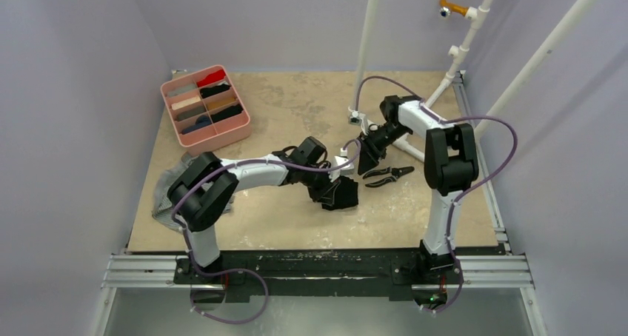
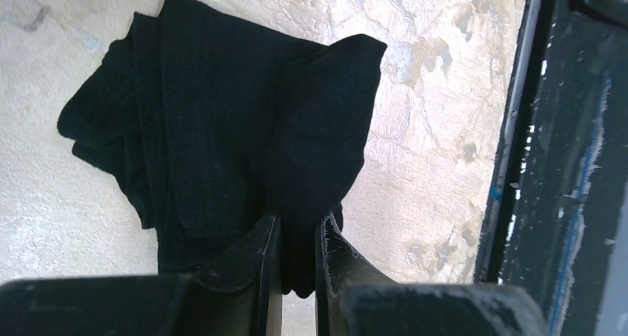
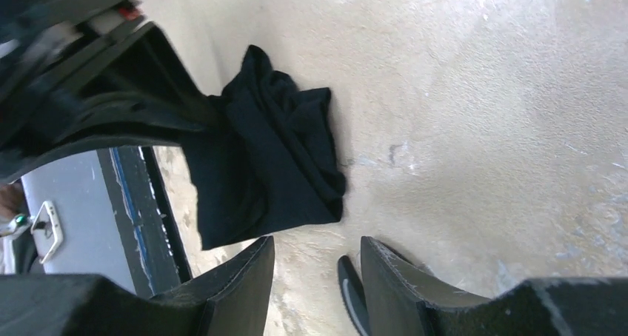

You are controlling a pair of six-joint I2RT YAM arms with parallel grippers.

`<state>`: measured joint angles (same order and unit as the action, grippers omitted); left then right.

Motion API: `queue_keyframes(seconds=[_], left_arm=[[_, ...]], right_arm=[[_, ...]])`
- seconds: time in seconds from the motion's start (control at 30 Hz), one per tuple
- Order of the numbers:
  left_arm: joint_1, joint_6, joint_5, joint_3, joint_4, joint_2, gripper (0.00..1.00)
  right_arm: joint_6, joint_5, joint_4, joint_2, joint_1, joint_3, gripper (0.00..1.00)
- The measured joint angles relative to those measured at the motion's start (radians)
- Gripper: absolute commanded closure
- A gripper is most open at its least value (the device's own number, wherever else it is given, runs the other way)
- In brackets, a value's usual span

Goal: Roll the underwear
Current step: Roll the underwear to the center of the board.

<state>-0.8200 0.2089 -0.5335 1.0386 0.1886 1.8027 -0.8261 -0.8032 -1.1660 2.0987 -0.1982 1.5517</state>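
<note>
The black underwear (image 1: 342, 195) lies crumpled and partly folded on the table's middle. My left gripper (image 1: 333, 189) is shut on a fold of it; the left wrist view shows the black cloth (image 2: 222, 129) pinched between the fingers of that gripper (image 2: 296, 240). My right gripper (image 1: 368, 155) is open and empty, hovering just behind the cloth. In the right wrist view the cloth (image 3: 274, 158) lies ahead of the right gripper (image 3: 317, 258), apart from it. The grey striped cloth (image 1: 164, 192) lies at the table's left edge, partly hidden by the left arm.
Black-handled pliers (image 1: 389, 175) lie right of the cloth, one handle tip (image 3: 352, 291) between my right fingers. A pink divided tray (image 1: 241, 132) with rolled garments stands at the back left. White pipes (image 1: 366, 47) rise at the back right. The table's front rail (image 2: 518, 166) is close.
</note>
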Motion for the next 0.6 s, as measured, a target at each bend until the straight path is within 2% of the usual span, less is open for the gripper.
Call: queue_keyframes(seconds=[0.23,0.6], left_arm=[[0.099,-0.054,-0.152,0.050,0.070,0.061,1.00],[0.179,-0.116,-0.330,0.187,0.213,0.204,1.00]], right_arm=[[0.087,0.000,0.132,-0.192,-0.005,-0.140,0.56],[0.199,0.053,0.345,-0.449,-0.005,-0.399,0.55]])
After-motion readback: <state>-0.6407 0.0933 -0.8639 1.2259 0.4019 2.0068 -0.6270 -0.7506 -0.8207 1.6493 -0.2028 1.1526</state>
